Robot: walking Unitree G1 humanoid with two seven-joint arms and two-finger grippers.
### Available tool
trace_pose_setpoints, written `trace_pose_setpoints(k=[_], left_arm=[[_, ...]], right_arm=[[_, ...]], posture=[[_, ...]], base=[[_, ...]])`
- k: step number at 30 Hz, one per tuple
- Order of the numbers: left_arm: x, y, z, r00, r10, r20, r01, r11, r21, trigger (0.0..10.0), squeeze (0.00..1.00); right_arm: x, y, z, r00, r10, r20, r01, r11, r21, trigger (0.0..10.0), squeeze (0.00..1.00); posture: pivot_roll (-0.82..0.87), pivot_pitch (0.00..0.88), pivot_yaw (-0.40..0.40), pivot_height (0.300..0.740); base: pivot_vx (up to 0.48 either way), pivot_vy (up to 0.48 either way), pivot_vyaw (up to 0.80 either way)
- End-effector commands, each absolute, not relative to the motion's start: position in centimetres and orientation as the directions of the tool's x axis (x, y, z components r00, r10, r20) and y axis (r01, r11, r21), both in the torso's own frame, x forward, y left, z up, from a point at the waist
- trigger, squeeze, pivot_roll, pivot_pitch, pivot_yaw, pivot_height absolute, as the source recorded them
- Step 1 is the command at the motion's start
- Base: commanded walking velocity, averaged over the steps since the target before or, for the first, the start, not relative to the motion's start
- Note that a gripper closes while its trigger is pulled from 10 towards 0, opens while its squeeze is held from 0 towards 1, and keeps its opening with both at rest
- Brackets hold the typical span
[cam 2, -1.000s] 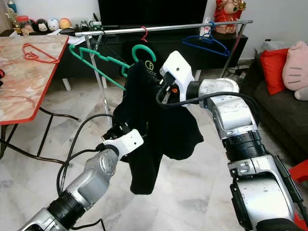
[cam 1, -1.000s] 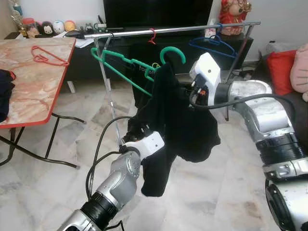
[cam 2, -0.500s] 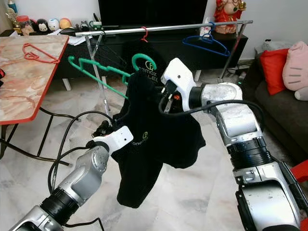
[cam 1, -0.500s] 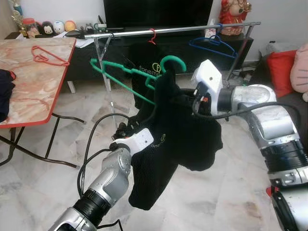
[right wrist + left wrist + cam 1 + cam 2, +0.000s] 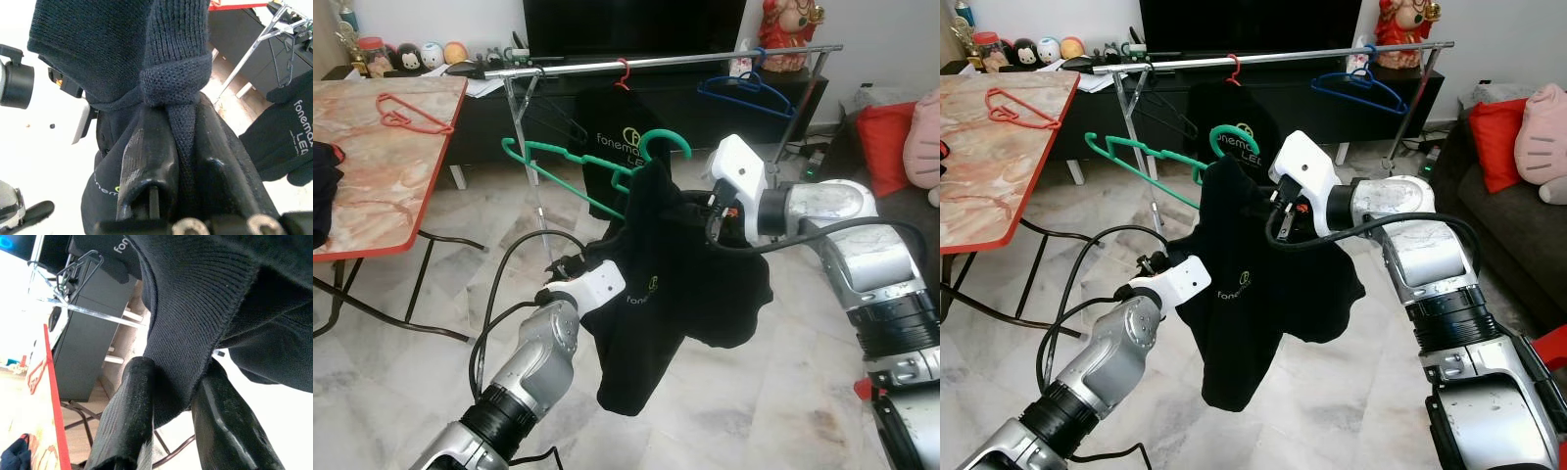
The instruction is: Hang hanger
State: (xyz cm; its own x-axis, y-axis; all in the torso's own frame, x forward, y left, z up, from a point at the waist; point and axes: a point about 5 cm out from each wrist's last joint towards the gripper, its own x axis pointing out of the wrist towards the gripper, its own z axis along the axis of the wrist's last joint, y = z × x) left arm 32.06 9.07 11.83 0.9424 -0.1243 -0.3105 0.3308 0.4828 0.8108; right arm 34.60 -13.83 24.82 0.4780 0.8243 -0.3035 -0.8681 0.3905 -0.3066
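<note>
**Claws both buried in a black shirt, green hanger half dressed**

Right claw (image 5: pixel 164 161) is pinched tight on a bunched fold of the black knit shirt (image 5: pixel 685 284), up near the collar, just below the green hanger (image 5: pixel 607 166). Left claw (image 5: pixel 171 416) has its two fingers nearly closed on the ribbed collar edge, holding the fabric out to the side. The hanger's hook pokes up just above the right claw, and one bare arm of it sticks out well past the shirt toward the left claw's side. The metal rail (image 5: pixel 656 63) sits beyond and above both claws, with a red hook (image 5: pixel 624 73) and a blue hanger (image 5: pixel 749 90) already on it.

My guess at what goes wrong: the shirt only looks seated on one shoulder, so if either claw lets go early that floppy ribbed knit slides right off the smooth plastic. Lifting by cloth alone could also let the hanger twist, so the hook misses the thin shiny rail.
</note>
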Motion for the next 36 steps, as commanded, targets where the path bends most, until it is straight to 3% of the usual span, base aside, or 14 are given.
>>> trace_pose_setpoints(k=[1,6,11,23,31,36], left_arm=[[31.7,8.7,11.9,0.931,-0.159,-0.328,0.364,0.47,0.804,0.0,0.0],[31.3,8.4,11.2,0.907,-0.194,-0.374,0.42,0.496,0.76,0.0,0.0],[30.6,7.5,11.0,0.866,-0.268,-0.422,0.485,0.651,0.584,0.0,0.0],[30.5,9.3,10.9,0.869,-0.232,-0.438,0.468,0.674,0.572,0.0,0.0],[29.2,11.3,10.4,0.809,-0.232,-0.54,0.55,0.624,0.555,0.0,0.0],[28.5,11.8,10.1,0.778,-0.268,-0.569,0.56,0.706,0.433,0.0,0.0]], right_arm=[[34.4,-13.9,25.4,0.482,0.825,-0.294,-0.859,0.38,-0.343,0.0,0.0],[34.4,-13.9,25.2,0.477,0.826,-0.299,-0.862,0.372,-0.345,0.0,0.0],[34.3,-14.1,24.3,0.472,0.818,-0.33,-0.866,0.361,-0.345,0.0,0.0],[34.2,-16.4,20.5,0.458,0.73,-0.507,-0.879,0.288,-0.38,0.0,0.0],[34.7,-18.5,18.9,0.485,0.691,-0.536,-0.872,0.334,-0.358,0.0,0.0],[34.9,-19.1,18.3,0.487,0.728,-0.483,-0.873,0.401,-0.277,0.0,0.0]], posture=[[-0.04,0.0,-0.063,0.74],[-0.03,0.0,-0.065,0.74],[-0.03,0.0,-0.065,0.74],[-0.02,0.0,-0.066,0.74],[-0.02,0.0,-0.067,0.74],[-0.02,0.0,-0.067,0.74]], base=[[0.0,0.0,0.0],[0.0,0.0,0.0],[0.0,0.0,0.0],[0.0,0.0,0.0],[0.0,0.0,0.0],[0.0,0.0,0.0]])
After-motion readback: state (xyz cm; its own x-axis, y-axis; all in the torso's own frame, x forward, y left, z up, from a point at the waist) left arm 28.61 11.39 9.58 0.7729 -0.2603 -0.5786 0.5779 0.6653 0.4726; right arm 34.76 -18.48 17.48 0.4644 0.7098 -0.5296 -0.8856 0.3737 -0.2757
